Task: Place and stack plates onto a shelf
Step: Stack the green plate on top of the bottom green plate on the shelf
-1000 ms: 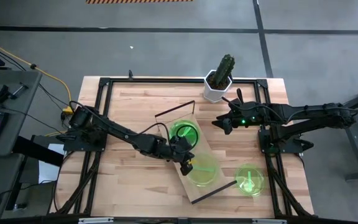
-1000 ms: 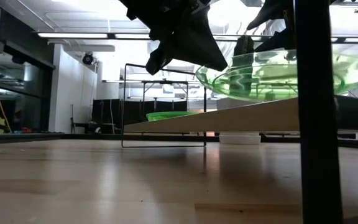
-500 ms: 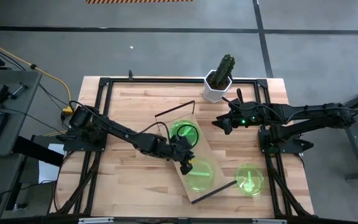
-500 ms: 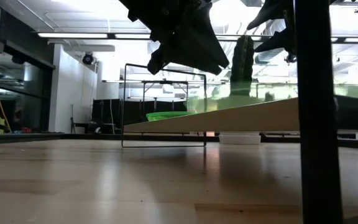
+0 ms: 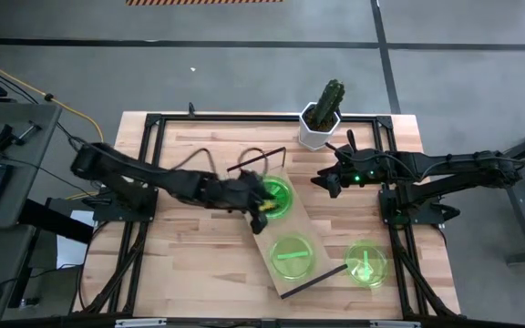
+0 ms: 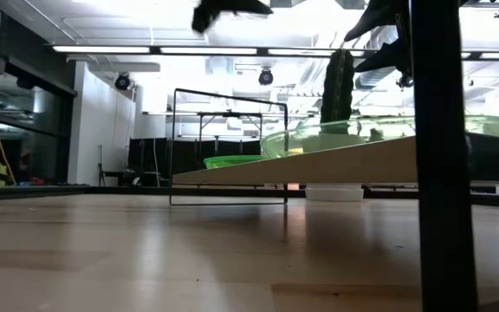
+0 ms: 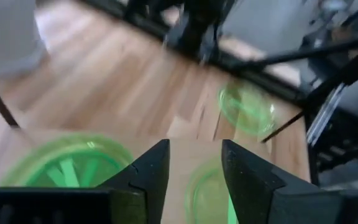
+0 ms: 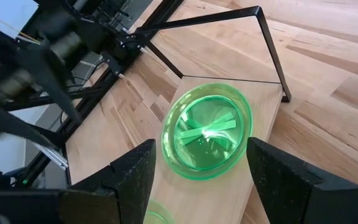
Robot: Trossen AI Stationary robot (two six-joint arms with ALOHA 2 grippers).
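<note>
Since a second ago the left gripper [image 5: 261, 206] has let go of a plate [image 5: 293, 254], now lying on the shelf [image 5: 267, 239], and has pulled back toward the shelf's far end; its fingers stand apart with nothing between them. A stack of plates [image 5: 274, 194] already sits at that far end, so by my reading one plate [image 5: 366, 262] remains, lying on the tabletop [image 5: 190, 255] just beside the shelf's near end. The shelf's long axis runs diagonally, far-left to near-right, toward that last plate. The right gripper [image 5: 328, 183] waits beyond the shelf near the cactus pot [image 5: 318, 129], splayed and empty.
</note>
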